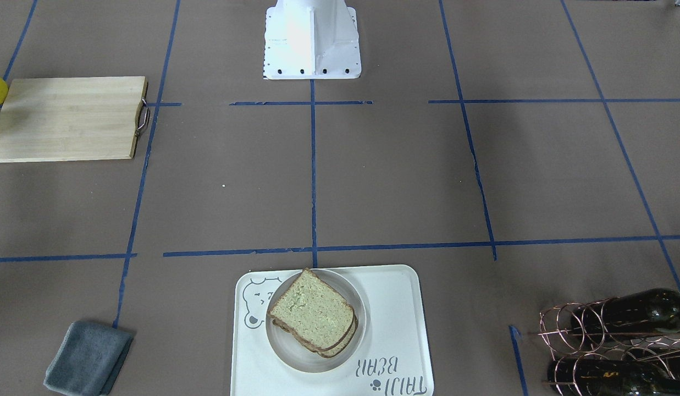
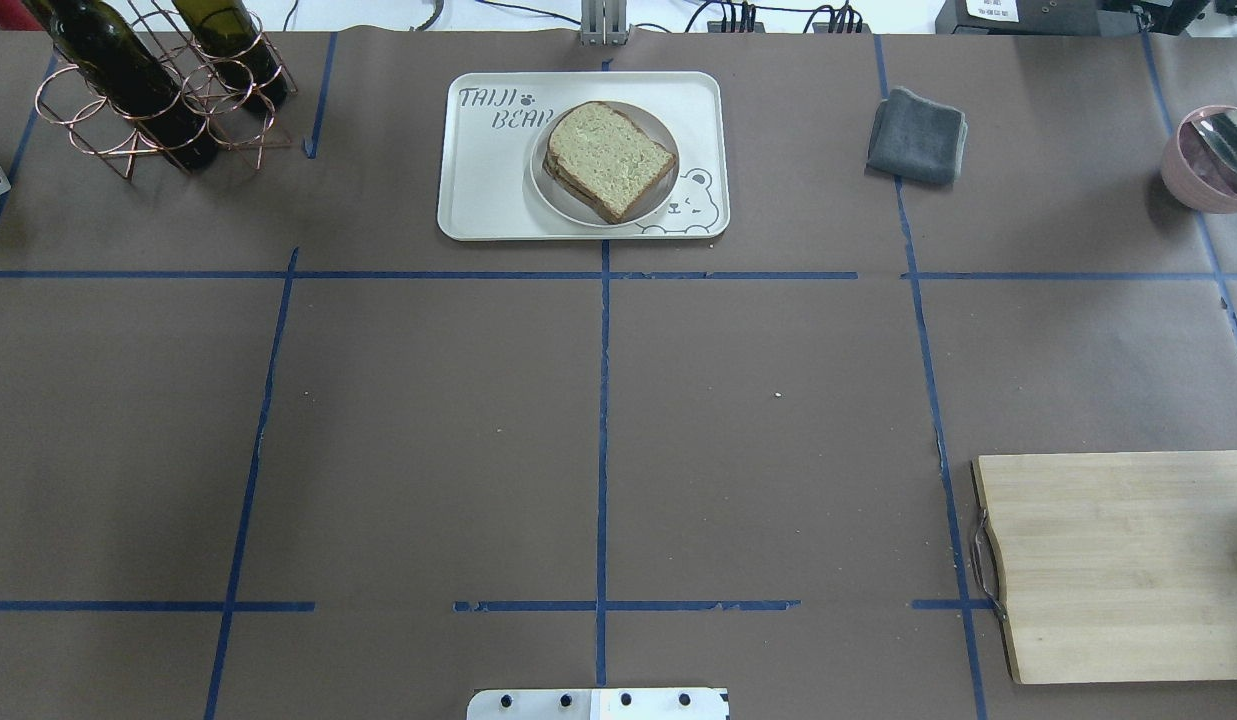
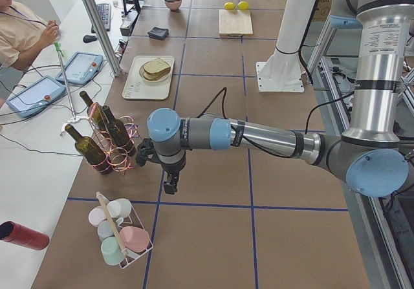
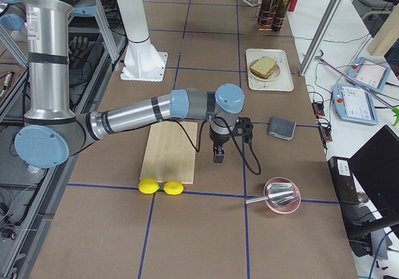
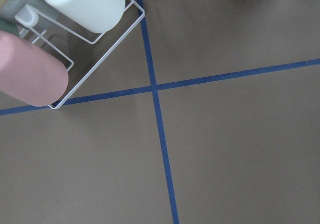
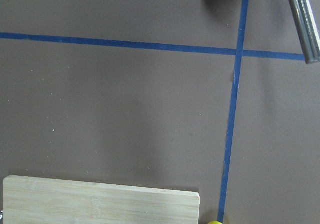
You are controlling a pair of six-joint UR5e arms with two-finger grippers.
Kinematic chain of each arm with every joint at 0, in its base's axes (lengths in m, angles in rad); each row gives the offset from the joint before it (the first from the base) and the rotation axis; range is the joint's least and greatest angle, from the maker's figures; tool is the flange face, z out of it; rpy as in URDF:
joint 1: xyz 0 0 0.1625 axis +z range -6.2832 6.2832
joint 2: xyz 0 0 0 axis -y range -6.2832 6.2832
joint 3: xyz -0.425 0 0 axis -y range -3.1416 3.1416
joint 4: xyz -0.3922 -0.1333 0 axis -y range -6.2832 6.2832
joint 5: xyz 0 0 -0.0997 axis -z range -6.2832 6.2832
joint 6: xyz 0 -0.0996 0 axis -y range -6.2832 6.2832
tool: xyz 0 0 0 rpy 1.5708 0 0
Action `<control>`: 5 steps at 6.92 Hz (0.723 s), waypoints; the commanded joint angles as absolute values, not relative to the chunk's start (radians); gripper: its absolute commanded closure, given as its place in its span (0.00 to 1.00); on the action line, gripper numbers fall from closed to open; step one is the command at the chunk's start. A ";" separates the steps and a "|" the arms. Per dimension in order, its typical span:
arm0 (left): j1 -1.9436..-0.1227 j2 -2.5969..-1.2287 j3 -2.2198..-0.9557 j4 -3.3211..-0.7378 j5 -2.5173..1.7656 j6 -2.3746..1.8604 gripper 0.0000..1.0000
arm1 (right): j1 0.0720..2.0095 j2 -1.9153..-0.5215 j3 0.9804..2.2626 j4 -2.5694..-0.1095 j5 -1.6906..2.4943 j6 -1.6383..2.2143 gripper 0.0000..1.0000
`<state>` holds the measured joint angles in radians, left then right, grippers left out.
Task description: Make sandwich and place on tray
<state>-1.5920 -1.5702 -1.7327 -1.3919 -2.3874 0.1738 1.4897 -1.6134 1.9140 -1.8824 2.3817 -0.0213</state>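
Observation:
The sandwich [image 1: 312, 311] is a stack of tan bread slices with dark crust, lying on a small round plate [image 1: 296, 357] that sits on the cream tray [image 1: 394, 308] with the bear drawing. It also shows in the overhead view [image 2: 610, 158], on the tray [image 2: 478, 190] at the table's far middle. No egg shows; the bread hides what lies between the slices. My left gripper [image 3: 169, 187] hangs near the wine rack, far from the tray; I cannot tell if it is open. My right gripper [image 4: 218, 158] hangs beside the cutting board; I cannot tell its state either.
A wooden cutting board [image 2: 1118, 560] lies at the right, with two lemons [image 4: 159, 186] by it. A grey cloth [image 2: 918, 135], a pink bowl with a ladle [image 2: 1208, 160], a copper rack of wine bottles [image 2: 148, 90] and a wire rack of cups [image 3: 119, 234] stand around the table.

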 commanded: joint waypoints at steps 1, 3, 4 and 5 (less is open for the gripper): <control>-1.591 -1.537 -1.727 -1.432 -2.428 0.175 0.00 | 1.485 -1.614 1.892 -1.882 2.378 -0.021 0.00; -1.591 -1.539 -1.700 -1.601 -2.418 0.173 0.00 | 1.485 -1.611 1.888 -1.873 2.376 -0.017 0.00; -1.591 -1.546 -1.707 -1.601 -2.421 0.175 0.00 | 1.485 -1.609 1.853 -1.824 2.382 -0.015 0.00; -1.588 -1.536 -1.704 -1.600 -2.416 0.175 0.00 | 1.485 -1.609 1.824 -1.743 2.422 -0.003 0.00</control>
